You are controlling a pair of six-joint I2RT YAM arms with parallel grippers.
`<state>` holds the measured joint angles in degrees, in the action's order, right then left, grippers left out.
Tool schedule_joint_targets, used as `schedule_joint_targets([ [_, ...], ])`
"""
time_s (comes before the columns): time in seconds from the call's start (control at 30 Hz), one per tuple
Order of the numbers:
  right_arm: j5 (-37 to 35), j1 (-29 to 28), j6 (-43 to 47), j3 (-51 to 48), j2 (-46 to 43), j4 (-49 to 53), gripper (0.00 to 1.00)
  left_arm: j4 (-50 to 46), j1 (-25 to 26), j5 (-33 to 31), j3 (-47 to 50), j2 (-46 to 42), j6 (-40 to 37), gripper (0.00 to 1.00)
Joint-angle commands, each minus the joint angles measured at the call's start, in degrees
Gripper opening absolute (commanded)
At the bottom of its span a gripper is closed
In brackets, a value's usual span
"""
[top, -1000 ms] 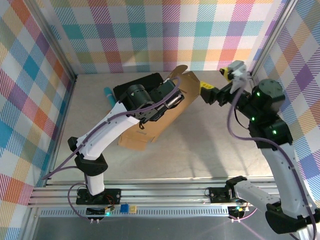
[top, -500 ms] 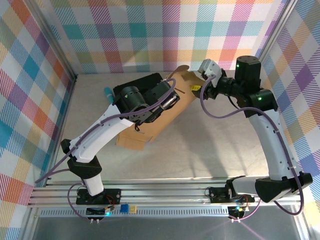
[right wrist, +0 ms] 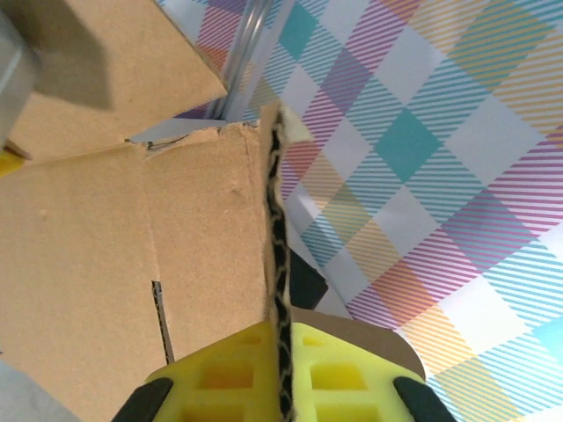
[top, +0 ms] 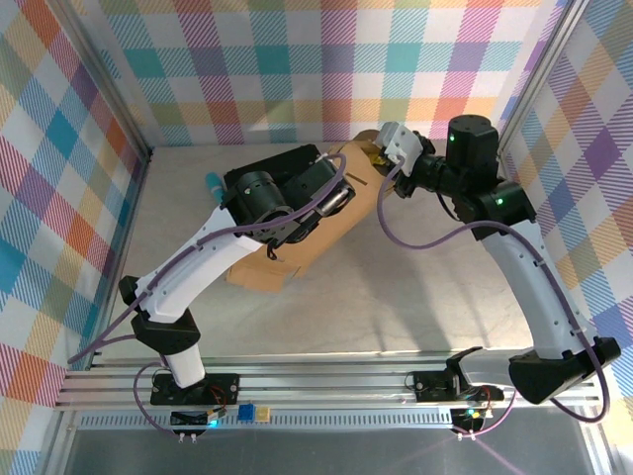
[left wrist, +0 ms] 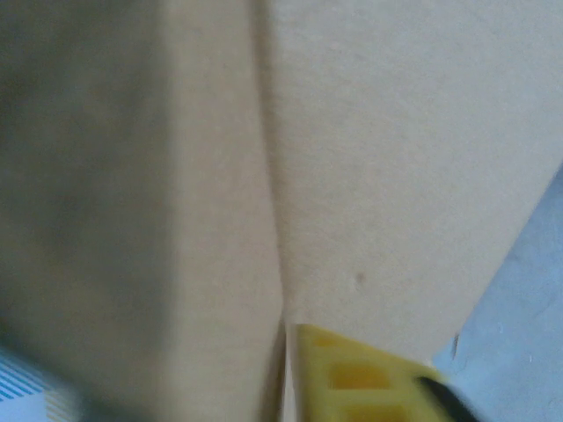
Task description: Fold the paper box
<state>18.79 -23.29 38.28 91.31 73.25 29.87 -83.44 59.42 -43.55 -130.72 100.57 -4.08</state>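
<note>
Right claw (right wrist: 281, 387) pinches 1 raised flap (right wrist: 275, 220) of the paper box (top: 297, 252), which sits toward the back of the counter (top: 425, 287). Your left claw (top: 341, 193) rests against a panel, and you cannot tell its spread. Swing the flap slowly along its crease, with that panel pinned.

Paper box (top: 259, 275) middle hidden beneath left arm (top: 198, 261); left wrist close-up blurred.

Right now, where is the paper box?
Top view: paper box far centre of the table, right of the black case, under the left arm; the right hand pinches its far flap.
</note>
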Motion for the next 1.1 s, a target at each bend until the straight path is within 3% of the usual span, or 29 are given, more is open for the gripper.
schedule_joint_targets([
  [0.0,-5.5,-0.3,-4.7,-1.7,-3.0,-9.2,0.0,4.4,0.6,-5.6,-4.5,-5.1,7.2,0.61],
  [0.03,-6.6,-0.3,-5.7,-1.5,-3.3,-10.4,0.0,6.3,0.5,-5.4,-5.0,-6.8,10.0,0.74],
  [0.1,-8.7,-0.3,-8.1,-1.7,-3.8,-13.1,0.0,11.8,0.3,-2.5,-4.1,-11.0,15.4,0.85],
  [0.23,-11.6,-0.1,-12.2,-3.8,-5.1,-20.2,0.0,24.6,-4.6,7.5,5.0,-21.5,35.3,0.92],
  [0.33,-12.5,-0.1,-14.0,-4.3,-5.3,-22.6,0.0,32.3,-8.9,12.9,13.3,-28.3,50.3,0.89],
  [0.4,-13.0,-0.1,-14.8,-4.7,-5.4,-23.3,0.0,33.0,-11.7,13.8,15.6,-31.0,60.8,0.87],
  [0.53,-13.7,-0.1,-16.7,-6.3,-5.9,-25.0,0.0,33.1,-19.8,21.5,20.1,-33.6,82.6,0.82],
  [0.63,-13.7,-0.2,-17.5,-7.9,-6.5,-26.1,0.0,39.0,-21.7,26.1,27.8,-35.3,99.4,0.81],
  [0.7,-13.2,-0.1,-17.7,-8.5,-7.0,-26.3,0.0,43.8,-21.8,25.7,31.2,-35.4,104.7,0.8],
  [0.83,-12.9,-0.2,-18.2,-10.0,-8.0,-26.7,0.0,41.5,-22.2,25.1,29.2,-31.8,109.9,0.69],
  [1.07,-12.7,-0.1,-18.3,-12.1,-10.2,-26.4,0.0,43.5,-26.8,24.6,31.8,-29.5,116.6,0.69],
])
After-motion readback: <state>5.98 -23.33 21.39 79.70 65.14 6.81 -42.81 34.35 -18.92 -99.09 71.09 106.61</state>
